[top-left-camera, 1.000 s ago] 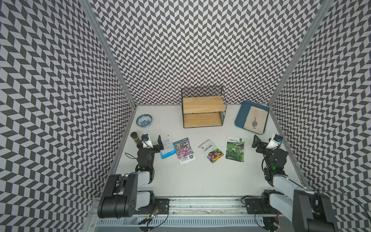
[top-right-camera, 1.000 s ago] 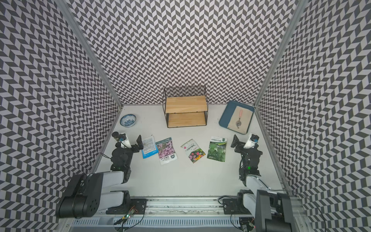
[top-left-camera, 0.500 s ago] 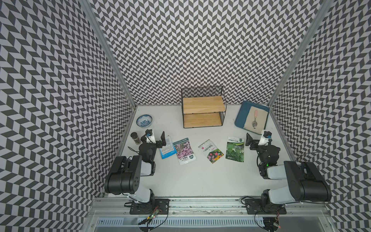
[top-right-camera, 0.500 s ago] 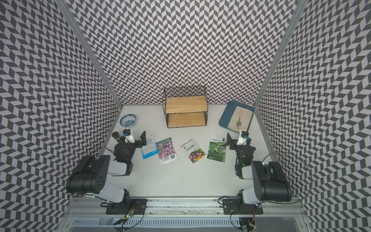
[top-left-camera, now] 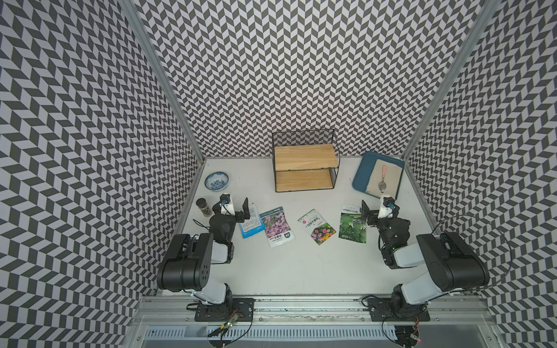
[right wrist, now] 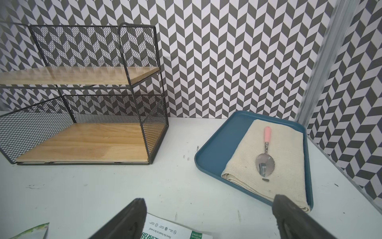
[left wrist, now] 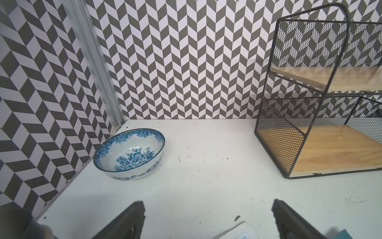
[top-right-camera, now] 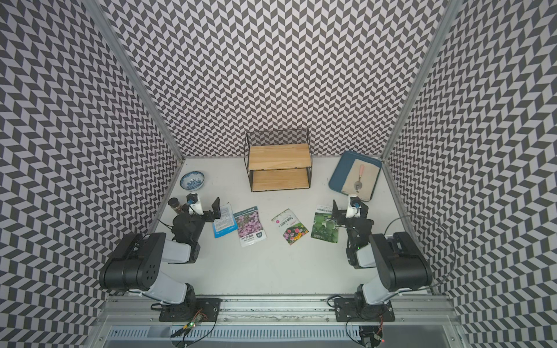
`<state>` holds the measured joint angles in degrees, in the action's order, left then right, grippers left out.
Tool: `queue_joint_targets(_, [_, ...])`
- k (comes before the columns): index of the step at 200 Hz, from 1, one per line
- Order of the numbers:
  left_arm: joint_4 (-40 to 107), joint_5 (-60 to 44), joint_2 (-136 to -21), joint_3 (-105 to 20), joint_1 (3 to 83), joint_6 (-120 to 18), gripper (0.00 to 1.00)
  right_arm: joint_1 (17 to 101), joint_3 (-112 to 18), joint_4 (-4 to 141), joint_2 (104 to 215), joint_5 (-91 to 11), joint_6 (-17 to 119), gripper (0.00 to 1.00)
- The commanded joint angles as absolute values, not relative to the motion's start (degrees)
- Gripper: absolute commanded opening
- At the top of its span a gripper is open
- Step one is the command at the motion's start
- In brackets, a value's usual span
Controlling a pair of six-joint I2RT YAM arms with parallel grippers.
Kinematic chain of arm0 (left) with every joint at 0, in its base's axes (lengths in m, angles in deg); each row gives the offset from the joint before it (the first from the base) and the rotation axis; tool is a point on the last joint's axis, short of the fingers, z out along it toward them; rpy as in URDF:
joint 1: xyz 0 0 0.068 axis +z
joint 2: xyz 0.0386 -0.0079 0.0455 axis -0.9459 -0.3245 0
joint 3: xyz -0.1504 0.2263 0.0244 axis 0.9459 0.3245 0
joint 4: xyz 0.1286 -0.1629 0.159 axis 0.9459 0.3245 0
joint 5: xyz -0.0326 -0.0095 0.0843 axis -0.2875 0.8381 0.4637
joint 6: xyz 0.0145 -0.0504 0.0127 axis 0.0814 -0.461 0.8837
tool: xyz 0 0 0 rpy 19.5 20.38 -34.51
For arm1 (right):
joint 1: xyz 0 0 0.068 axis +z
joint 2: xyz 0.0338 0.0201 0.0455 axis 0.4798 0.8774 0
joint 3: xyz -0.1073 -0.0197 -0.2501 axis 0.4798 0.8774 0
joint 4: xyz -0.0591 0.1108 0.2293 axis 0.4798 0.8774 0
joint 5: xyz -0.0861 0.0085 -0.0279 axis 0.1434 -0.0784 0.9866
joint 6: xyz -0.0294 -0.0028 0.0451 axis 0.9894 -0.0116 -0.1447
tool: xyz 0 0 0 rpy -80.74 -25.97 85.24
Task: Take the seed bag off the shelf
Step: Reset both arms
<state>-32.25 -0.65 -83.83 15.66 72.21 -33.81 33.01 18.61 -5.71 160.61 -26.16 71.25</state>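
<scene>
So the shelf stood at the back of the table, right up against the zigzag wall, with its two wooden boards facing the arms. In front of it, well apart from it and flat on the table, lay a blue seed bag, a pink-flower seed bag just beside that one (their edges looked like they met), then a white seed bag and a green seed bag, all in a loose row. The left gripper hung low near the blue seed bag with its jaws spread wide and nothing between them but bare table and a corner of that bag. In both top views one finger sat over the bag's far edge, but it wasn't touching it. The right gripper was the same story on the other side: jaws wide apart, holding nothing, parked by the far corner of the green seed bag. Off in the back left corner sat a blue-and-white bowl, with a small dark jar near the left arm. At the back right was a blue tray with a folded cloth in it and a pink-handled spoon lying on the cloth.
</scene>
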Motion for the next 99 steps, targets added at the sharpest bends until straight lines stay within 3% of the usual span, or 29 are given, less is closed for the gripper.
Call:
queue_joint_targets(1, [-32.2,-0.9,-83.5,15.0,72.0,-33.4,1.0,33.0,18.2,-9.4,161.1,-25.2,71.7,1.0])
queue_joint_targets(99, [-32.2,-0.9,-83.5,15.0,72.1,-33.3,1.0,33.0,18.0,-9.2,161.0,-24.6,71.5,1.0])
